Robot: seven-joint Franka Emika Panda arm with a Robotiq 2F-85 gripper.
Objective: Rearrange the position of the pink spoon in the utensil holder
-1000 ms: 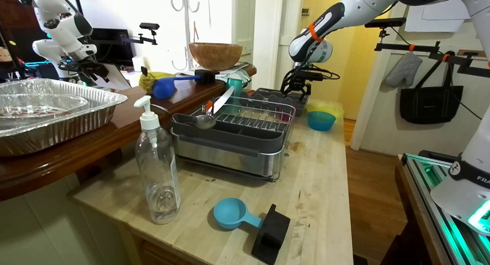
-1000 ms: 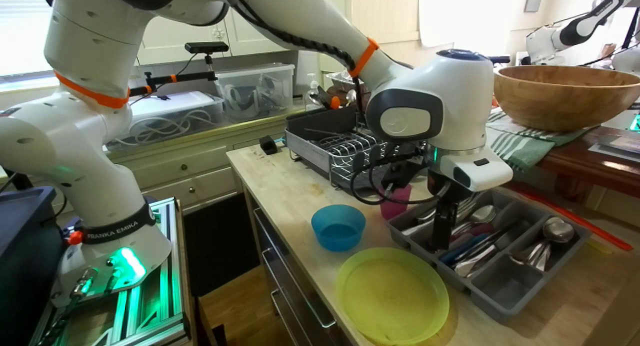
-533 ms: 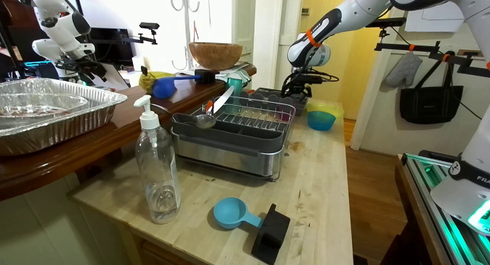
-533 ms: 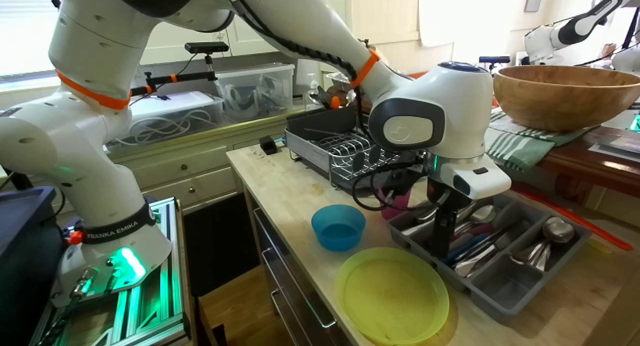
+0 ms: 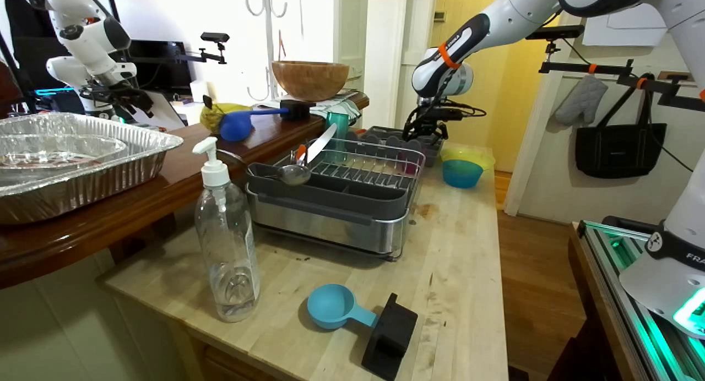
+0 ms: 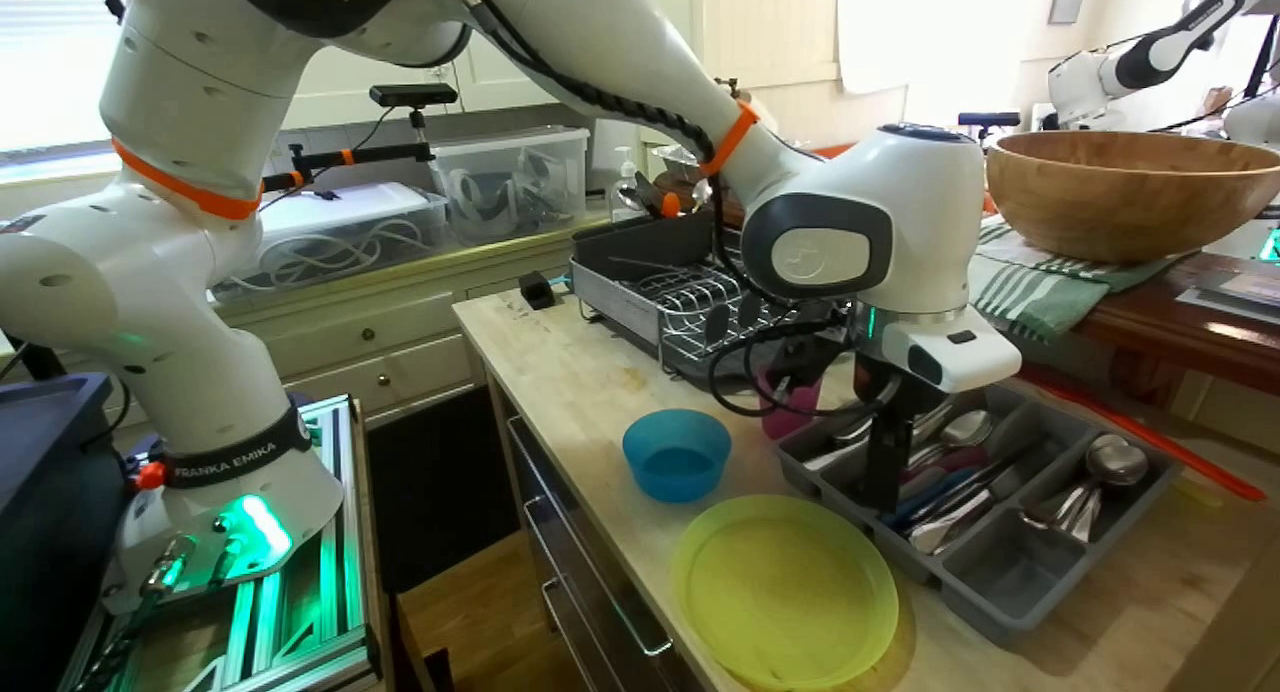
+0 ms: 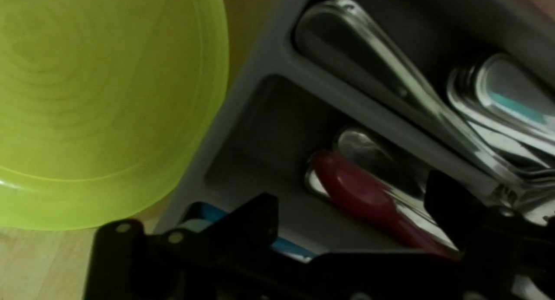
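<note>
Gripper [image 7: 352, 200] stood spread, jaws either side of slanting pink spoon [image 7: 366, 191]; clean pinch likely wanted turning square across it, adjacent steel handles [image 7: 368, 154] left out.

"What've you got at the back?"

"In an exterior view, I've a yellow wall [image 5: 512, 111] in the upper part, right of centre, white door trim [image 5: 384, 56] on its left. Brown wooden floor [image 5: 537, 265] shows lower down, towards the right."

"And at the left edge?"

"My dark wooden counter [image 5: 110, 218], glossy, with a curved edge. My pale worktop [image 5: 462, 271] runs through the lower middle."

"Bright in there?"

"Plenty: in an exterior view, the window [image 6: 45, 102], upper left, is washed out to white. I've white cabinets [image 6: 505, 77] to its right and cream drawers [image 6: 410, 322] with dark knobs [image 6: 367, 334] below."

"Anything lower?"

"Dark drawer fronts [image 6: 580, 572] with metal handles [image 6: 656, 650], lower middle."
</note>
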